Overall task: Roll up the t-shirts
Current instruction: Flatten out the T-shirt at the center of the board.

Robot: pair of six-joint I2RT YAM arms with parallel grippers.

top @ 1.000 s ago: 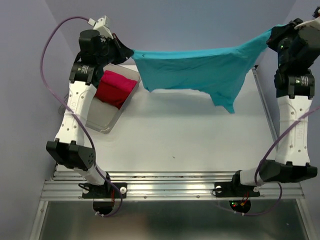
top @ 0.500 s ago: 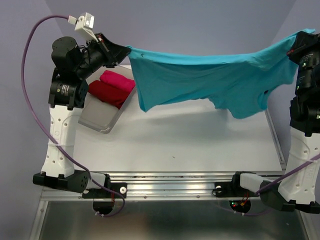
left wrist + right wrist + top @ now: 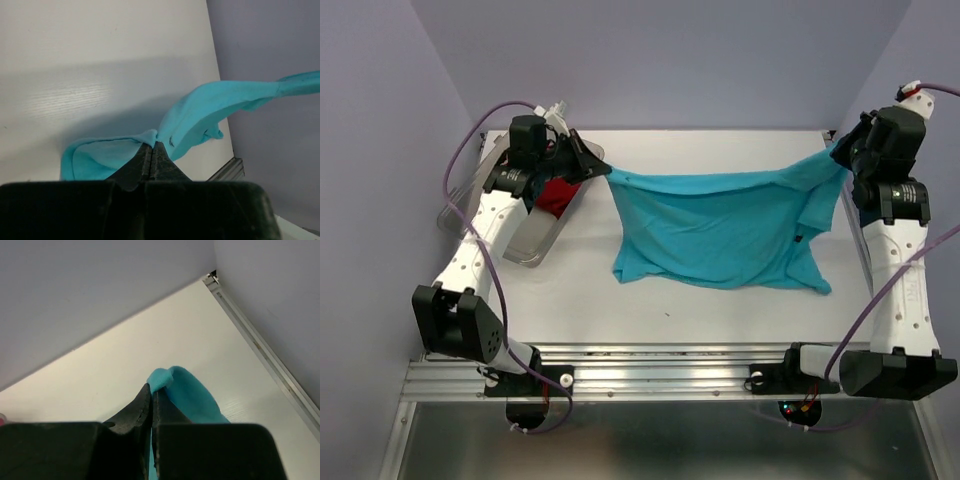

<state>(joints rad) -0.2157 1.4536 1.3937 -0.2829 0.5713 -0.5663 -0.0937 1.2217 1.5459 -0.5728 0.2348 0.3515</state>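
Left gripper: the left gripper (image 3: 606, 171) is at about 10 o'clock on the table (image 3: 700, 310), jaws pinched tight on one far corner of the turquoise shirt (image 3: 720, 228).
Right gripper: the right gripper (image 3: 840, 156) is at about 2 o'clock, jaws also squeezed closed on the opposite far corner; its wrist view shows a fold of cloth poking out between the tips.
Shirt: it is spread across the middle and right of the table. The far edge is strung between the two arms, while the body and near hem look laid on the surface towards 6 o'clock.
Long axis: the held edge runs 9 to 3 o'clock and sags slightly in the middle.
Which way it lies: from both grippers the cloth falls away towards 6 o'clock, so each arm is equally close to its own corner.
Other shirt: a red shirt (image 3: 556, 195) sits in the tub (image 3: 525, 248) at 9 to 10 o'clock, just beside the left arm.
Next move, my guess: lower the far edge flat, keeping it square, before any rolling starts.
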